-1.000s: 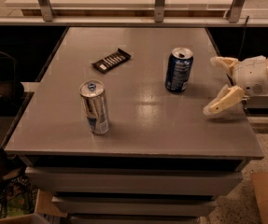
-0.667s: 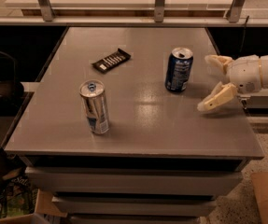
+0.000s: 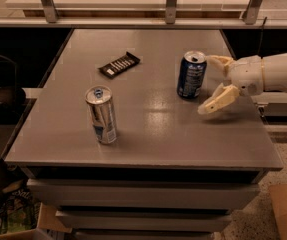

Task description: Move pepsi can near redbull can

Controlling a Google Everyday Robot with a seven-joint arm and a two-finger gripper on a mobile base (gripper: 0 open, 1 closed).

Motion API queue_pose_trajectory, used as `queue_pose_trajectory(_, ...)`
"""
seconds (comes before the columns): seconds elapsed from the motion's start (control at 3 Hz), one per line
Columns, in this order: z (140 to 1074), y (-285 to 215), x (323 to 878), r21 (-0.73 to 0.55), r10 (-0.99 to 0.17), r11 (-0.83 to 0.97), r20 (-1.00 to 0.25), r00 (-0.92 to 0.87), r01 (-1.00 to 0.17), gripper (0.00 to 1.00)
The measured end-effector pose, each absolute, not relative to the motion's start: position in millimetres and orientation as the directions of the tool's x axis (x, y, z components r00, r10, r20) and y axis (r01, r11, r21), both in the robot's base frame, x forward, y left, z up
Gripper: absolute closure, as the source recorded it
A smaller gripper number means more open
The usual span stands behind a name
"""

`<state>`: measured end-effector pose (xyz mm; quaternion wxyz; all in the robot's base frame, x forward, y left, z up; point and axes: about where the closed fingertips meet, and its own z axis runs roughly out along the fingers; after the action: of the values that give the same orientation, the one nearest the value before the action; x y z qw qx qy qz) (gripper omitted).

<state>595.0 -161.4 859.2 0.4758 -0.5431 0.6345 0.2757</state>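
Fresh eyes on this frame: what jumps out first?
The pale gripper sits at the right edge of the grey table, wide open just right of the upright pepsi can, which it does not grasp. The redbull can stands alone toward the front left, well apart from the pepsi can. A dark flat wrapper lies behind it, toward the back.

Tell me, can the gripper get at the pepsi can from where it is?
Probably yes. The gripper sits open just right of the pepsi can, fingers spread toward it, nothing between them. The redbull can stands well off to the left.
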Motion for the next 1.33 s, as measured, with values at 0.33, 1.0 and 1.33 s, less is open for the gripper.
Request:
queue_pose_trajectory(0.33, 858.7, -141.0, 596.4, -0.151, -0.404, 0.228, -0.914, 0.048, -0.962, 0.0)
queue_pose_trajectory(1.0, 857.4, -117.6, 601.3, -0.127, -0.368, 0.185, -0.929, 0.051, -0.975, 0.41)
queue_pose_trajectory(1.33, 859.7, -115.9, 602.7, -0.123, -0.362, 0.169, -0.931, 0.054, -0.978, 0.65)
